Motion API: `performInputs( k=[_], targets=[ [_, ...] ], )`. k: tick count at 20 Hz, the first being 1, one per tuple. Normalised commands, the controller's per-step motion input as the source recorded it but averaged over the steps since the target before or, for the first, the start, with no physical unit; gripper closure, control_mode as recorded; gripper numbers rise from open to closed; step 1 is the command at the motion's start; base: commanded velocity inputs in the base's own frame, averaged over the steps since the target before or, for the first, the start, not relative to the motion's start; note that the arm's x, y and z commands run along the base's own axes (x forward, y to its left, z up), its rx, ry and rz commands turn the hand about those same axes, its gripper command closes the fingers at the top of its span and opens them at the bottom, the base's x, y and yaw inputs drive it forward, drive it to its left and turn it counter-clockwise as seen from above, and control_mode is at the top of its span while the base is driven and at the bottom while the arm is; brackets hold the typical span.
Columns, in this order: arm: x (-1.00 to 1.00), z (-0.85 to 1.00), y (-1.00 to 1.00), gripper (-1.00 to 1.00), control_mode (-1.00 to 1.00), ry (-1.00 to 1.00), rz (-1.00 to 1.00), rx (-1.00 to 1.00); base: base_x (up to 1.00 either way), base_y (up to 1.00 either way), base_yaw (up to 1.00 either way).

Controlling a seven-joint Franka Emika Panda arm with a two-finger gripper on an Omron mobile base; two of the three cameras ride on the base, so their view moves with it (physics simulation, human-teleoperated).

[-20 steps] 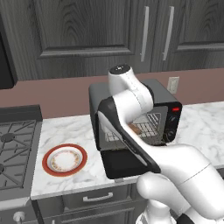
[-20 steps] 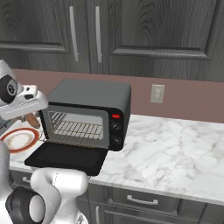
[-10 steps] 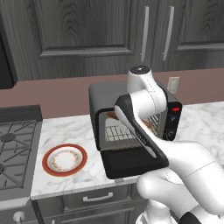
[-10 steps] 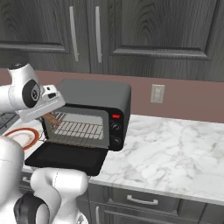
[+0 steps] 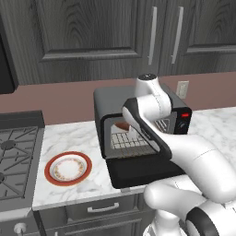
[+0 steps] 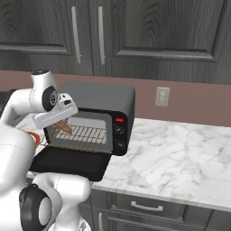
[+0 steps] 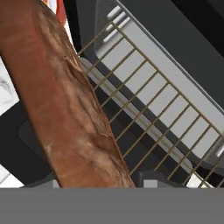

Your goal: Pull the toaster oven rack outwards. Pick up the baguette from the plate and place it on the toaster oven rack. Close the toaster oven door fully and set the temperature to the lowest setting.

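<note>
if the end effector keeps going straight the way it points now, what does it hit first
Probably the toaster oven rack: the hand view looks along the held baguette onto its wire grid. How far off the rack lies is unclear.

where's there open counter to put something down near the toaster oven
The marble counter right of the toaster oven is bare out to the wall outlet. Another free strip lies between the plate and the stove. In front of the oven it is crowded: the lowered door, the rack, and the claw with the baguette.
</note>
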Motion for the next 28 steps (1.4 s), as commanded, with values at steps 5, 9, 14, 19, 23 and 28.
performInputs(
  k=[5,9,14,19,23,28],
  targets=[
    [0.32,-0.27,-0.21,1.0,-1.0,0.08,0.06,0.0,0.0,0.0,0.0],
    [0.28,-0.3,-0.33,1.0,-1.0,0.09,0.09,0.0,0.0,0.0,0.0],
    [0.24,-0.28,-0.33,1.0,-1.0,0.09,0.12,0.0,0.0,0.0,0.0],
    [0.23,-0.3,-0.22,1.0,-1.0,0.08,0.11,0.0,0.0,0.0,0.0],
    [0.13,-0.35,-0.18,1.0,-1.0,0.06,0.1,0.0,0.0,0.0,0.0],
    [0.0,-0.42,-0.05,1.0,-1.0,0.0,0.09,0.0,0.0,0.0,0.0]
  ],
)
